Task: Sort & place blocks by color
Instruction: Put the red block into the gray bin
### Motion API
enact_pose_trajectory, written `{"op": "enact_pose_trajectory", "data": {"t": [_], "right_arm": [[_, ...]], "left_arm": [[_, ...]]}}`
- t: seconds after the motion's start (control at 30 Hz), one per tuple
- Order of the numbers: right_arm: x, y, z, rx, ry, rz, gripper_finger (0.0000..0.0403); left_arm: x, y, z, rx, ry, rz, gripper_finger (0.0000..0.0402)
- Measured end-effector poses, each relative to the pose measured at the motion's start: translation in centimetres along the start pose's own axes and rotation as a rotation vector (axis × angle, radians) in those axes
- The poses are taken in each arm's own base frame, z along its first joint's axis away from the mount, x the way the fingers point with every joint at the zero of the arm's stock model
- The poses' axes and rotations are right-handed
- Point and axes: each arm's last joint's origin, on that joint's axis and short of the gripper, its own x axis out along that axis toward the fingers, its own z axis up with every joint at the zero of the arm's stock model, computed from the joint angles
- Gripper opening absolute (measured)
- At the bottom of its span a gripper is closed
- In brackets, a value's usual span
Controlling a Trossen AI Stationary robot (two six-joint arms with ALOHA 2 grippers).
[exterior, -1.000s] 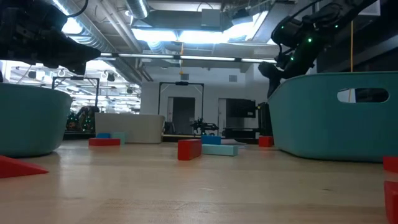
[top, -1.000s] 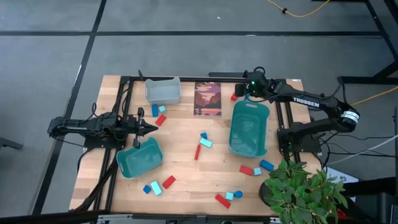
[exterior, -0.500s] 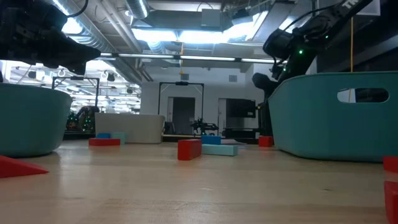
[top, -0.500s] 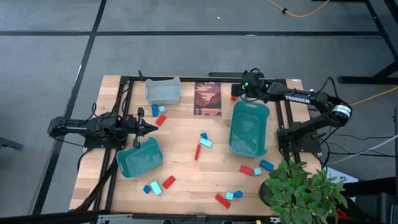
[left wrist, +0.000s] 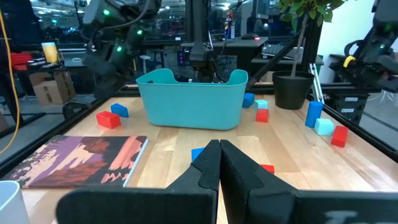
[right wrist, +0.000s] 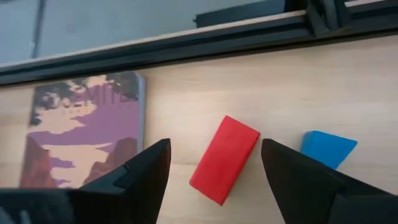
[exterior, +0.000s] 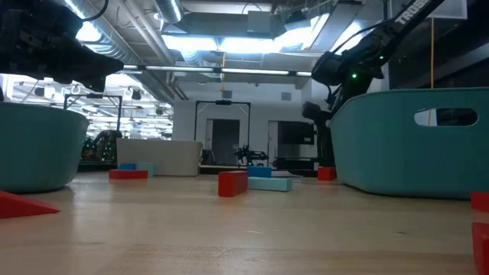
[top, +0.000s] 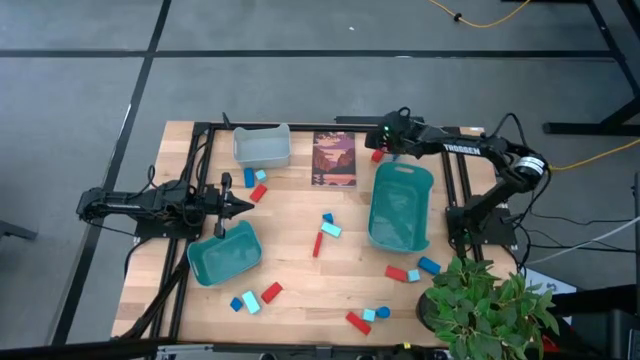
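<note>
Many blocks [top: 322, 238] are scattered over the pale wooden worktop [top: 300, 300], set on grey carpet. The right pincer [right wrist: 214, 163] is spread wide above a red block [right wrist: 224, 158] beside the picture card [right wrist: 84, 127]. The left pincer [left wrist: 219, 163] is closed, empty.

The high view looks straight down on the whole tabletop [top: 300, 240] and both arms. The low view sits at tabletop height, looking level across it into the room; the tall teal bin [exterior: 412, 141] fills its right side. The left wrist view faces that same bin [left wrist: 193, 99] from farther off. The right wrist view hangs close over a red block [right wrist: 225, 158] beside the card [right wrist: 84, 127], probably the block seen from above [top: 377, 155].
</note>
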Motion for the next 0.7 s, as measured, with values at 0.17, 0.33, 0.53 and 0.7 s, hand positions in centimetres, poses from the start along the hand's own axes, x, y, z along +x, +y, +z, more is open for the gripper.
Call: {"op": "enact_pose_trajectory", "data": {"t": [0.17, 0.33, 0.53, 0.7], "right_arm": [[0.9, 0.8, 0.4, 0.000, 0.015, -0.027, 0.0255], [2.3, 1.0, 0.3, 0.019, 0.038, -0.063, 0.0255], [3.2, 1.0, 0.2, 0.049, 0.054, -0.092, 0.0255], [3.1, 0.4, -0.2, 0.043, 0.087, -0.155, 0.0255]], "left_arm": [[0.0, 0.0, 0.0, 0.000, 0.001, 0.000, 0.0000], [0.0, 0.0, 0.0, 0.000, 0.000, 0.000, 0.0000], [0.0, 0.0, 0.0, 0.000, 0.001, 0.001, 0.0000], [0.0, 0.0, 0.0, 0.000, 0.001, 0.000, 0.0000]]}}
